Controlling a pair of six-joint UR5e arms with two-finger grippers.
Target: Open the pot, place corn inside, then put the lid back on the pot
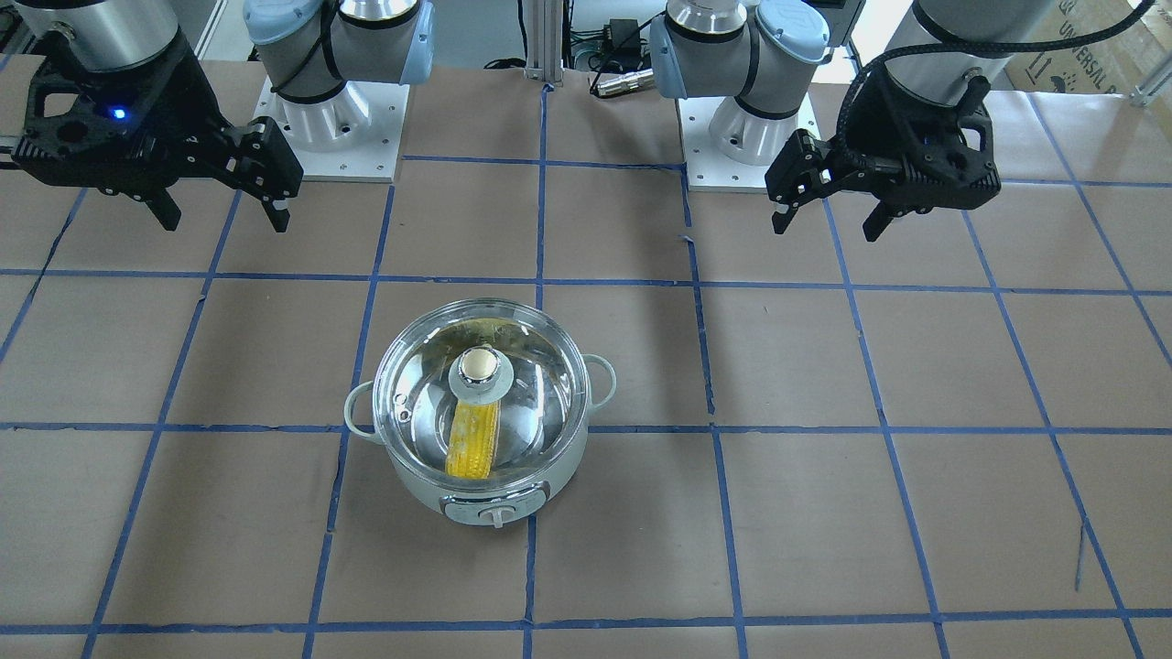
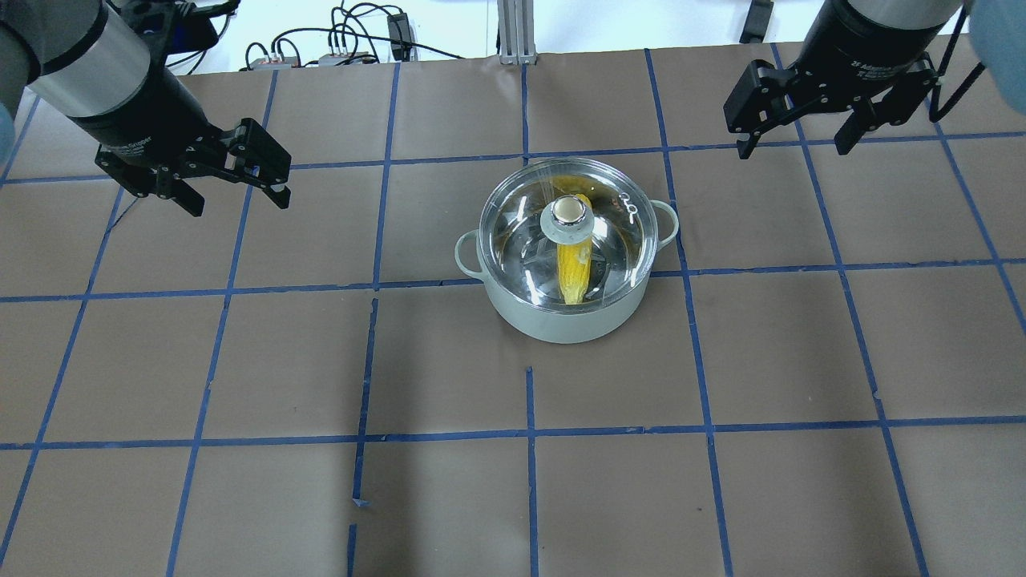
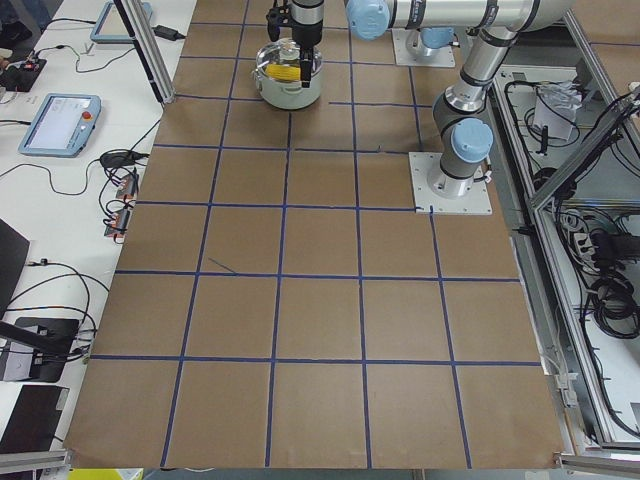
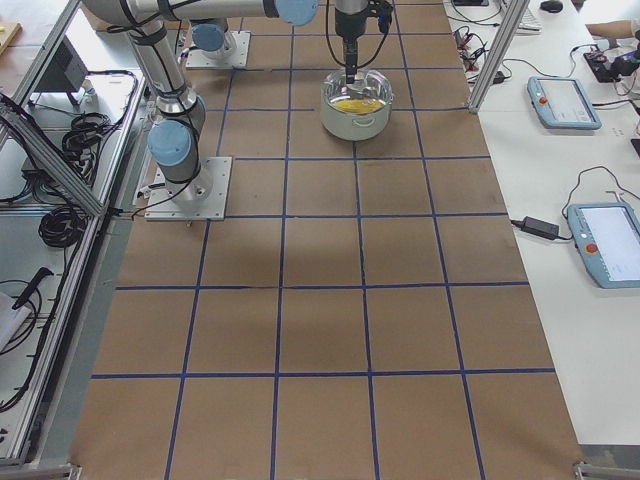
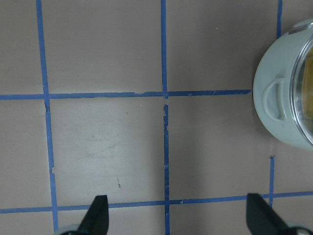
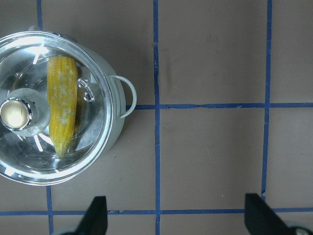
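Observation:
The pale mint pot (image 2: 561, 320) stands near the table's middle with the clear glass lid (image 2: 621, 232) seated on it, pale knob (image 2: 568, 210) at the centre. The yellow corn (image 2: 574, 272) lies inside, seen through the glass; it also shows in the front view (image 1: 472, 444) and the right wrist view (image 6: 62, 105). My left gripper (image 2: 239, 202) is open and empty, hovering well to the left of the pot. My right gripper (image 2: 792, 151) is open and empty, hovering to the right of the pot. In the left wrist view the pot's side (image 5: 279, 98), part of the lid and some corn show.
The table is brown paper with a blue tape grid (image 2: 529, 433). The arm bases (image 1: 334, 119) stand at the robot's edge. Cables and boxes (image 2: 337, 48) lie past the far edge. Side benches hold tablets (image 4: 565, 100).

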